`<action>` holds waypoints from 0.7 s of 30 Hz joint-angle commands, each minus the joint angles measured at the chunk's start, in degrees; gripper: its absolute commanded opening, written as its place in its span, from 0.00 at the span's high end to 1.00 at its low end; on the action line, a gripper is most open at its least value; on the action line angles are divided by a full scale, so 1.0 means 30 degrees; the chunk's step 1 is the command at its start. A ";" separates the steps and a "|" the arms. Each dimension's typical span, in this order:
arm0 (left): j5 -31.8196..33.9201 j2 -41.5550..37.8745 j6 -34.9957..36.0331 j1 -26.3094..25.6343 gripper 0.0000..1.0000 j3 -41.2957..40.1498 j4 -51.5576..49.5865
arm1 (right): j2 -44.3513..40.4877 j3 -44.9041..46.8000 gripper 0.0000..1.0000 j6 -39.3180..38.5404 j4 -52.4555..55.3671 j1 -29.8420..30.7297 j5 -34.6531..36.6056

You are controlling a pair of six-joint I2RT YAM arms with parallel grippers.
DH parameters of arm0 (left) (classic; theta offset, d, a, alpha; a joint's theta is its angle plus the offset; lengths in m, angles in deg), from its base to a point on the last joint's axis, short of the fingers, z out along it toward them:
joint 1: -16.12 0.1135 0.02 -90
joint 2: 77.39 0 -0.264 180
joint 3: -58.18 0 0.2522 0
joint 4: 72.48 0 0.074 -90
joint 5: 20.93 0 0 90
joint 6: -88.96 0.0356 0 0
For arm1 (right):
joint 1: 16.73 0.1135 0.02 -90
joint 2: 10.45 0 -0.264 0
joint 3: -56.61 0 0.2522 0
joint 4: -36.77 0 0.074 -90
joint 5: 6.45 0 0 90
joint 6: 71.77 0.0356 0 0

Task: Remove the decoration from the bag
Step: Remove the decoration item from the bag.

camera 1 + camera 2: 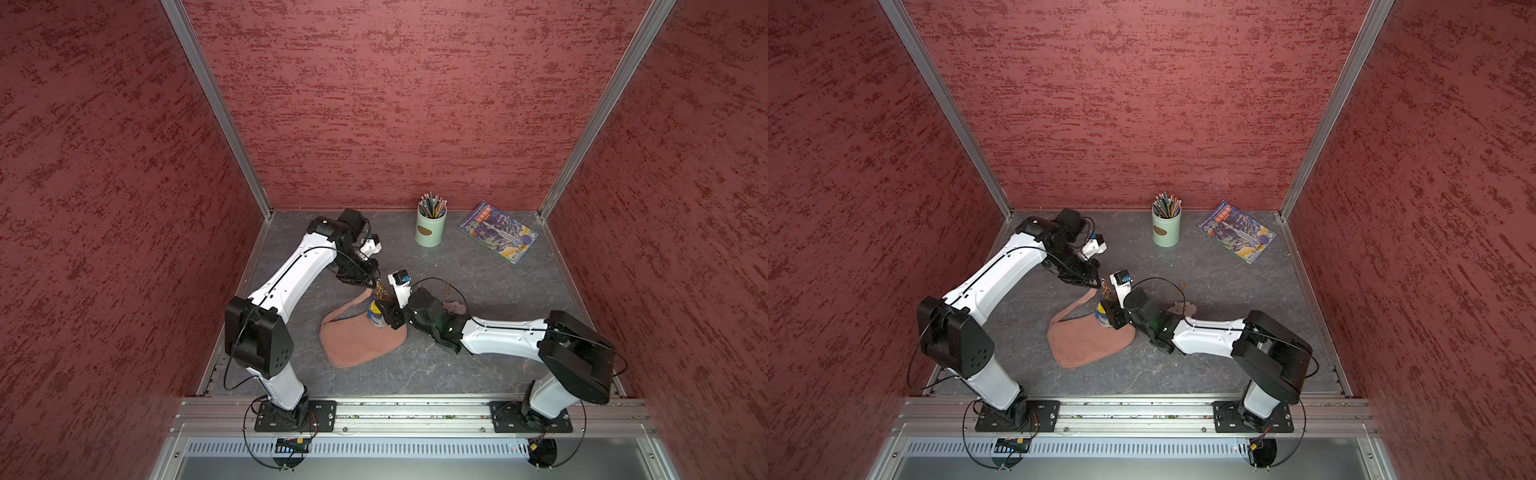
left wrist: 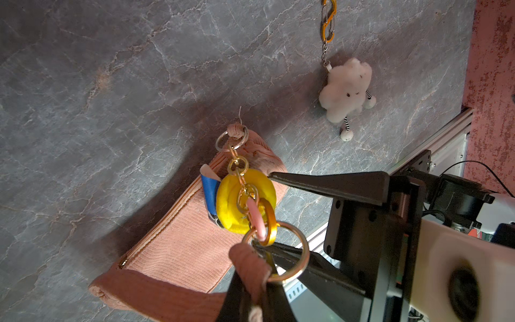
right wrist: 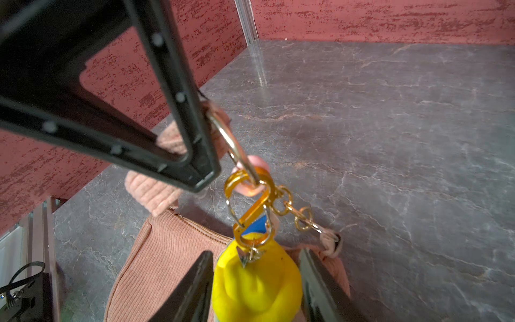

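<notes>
Toward the left of the grey tabletop (image 1: 519, 299), pinching the bag's strap (image 2: 248, 262) with the left gripper (image 1: 373, 286), with jaws fully closed on the ribbed fabric right beside the gold ring (image 2: 306, 251), and holding that end up off the surface. Just below, between the two arms, seeing the bag (image 1: 357, 340) slumping flat with its zip on top. Judging it soft, limp and light, sagging wherever unsupported, so making a poor handle.

Moving right along the ring, finding the orange S-shaped carabiner (image 3: 252, 213) hooked through it, beside a gold chain (image 3: 289, 207) running back toward the bag's far corner. Treating that clip as the stiff, slippery part, probably needing its spring gate pushed in before sliding free. Below it, bracketing the yellow plush decoration (image 3: 256, 287) with the right gripper (image 3: 256, 252), with jaws about half apart and still open around it. Judging this squashy body the sensible place to hold, though likely twisting on its small link.

Further right, passing over a white cloud charm (image 2: 345, 86) lying loose, well apart from the bag, then a pencil cup (image 1: 431, 230) and a magazine (image 1: 496, 232) by the back wall.

Failing, in both top views, to make out the clip behind the grippers; losing the decoration's lower part off the right wrist view's edge; not telling which way the carabiner's gate is facing.
</notes>
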 commanded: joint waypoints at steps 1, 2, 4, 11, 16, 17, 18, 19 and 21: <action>-0.0140 -0.0645 0.0404 -0.0109 1.00 0.0270 -0.0089 | 0.0235 -0.0587 0.47 0.0436 -0.0972 -0.0317 -0.0348; -0.0166 -0.0668 0.0430 -0.0109 1.00 0.0269 -0.0092 | 0.0267 -0.0605 0.47 0.0515 -0.1050 -0.0411 -0.0561; -0.0170 -0.0665 0.0432 -0.0109 1.00 0.0269 -0.0085 | 0.0378 -0.0781 0.47 0.0580 -0.1015 -0.0607 -0.0852; -0.0228 -0.0658 0.0507 -0.0135 1.00 0.0298 -0.0123 | 0.0774 -0.1361 0.51 0.0481 -0.0840 -0.0796 -0.1365; -0.0228 -0.0676 0.0518 -0.0138 1.00 0.0211 -0.0102 | 0.0856 -0.1523 0.53 0.0518 -0.0803 -0.0826 -0.1491; -0.0228 -0.0660 0.0525 -0.0131 1.00 0.0210 -0.0101 | 0.0850 -0.1557 0.54 0.0518 -0.0828 -0.0822 -0.1473; -0.0228 -0.0699 0.0534 -0.0137 1.00 0.0188 -0.0075 | 0.0853 -0.1576 0.55 0.0522 -0.0812 -0.0822 -0.1442; -0.0228 -0.0711 0.0502 -0.0138 1.00 0.0160 -0.0057 | 0.0864 -0.1549 0.57 0.0544 -0.0810 -0.0855 -0.1434; -0.0228 -0.0709 0.0505 -0.0138 1.00 0.0102 -0.0039 | 0.0827 -0.1492 0.60 0.0596 -0.0808 -0.0855 -0.1455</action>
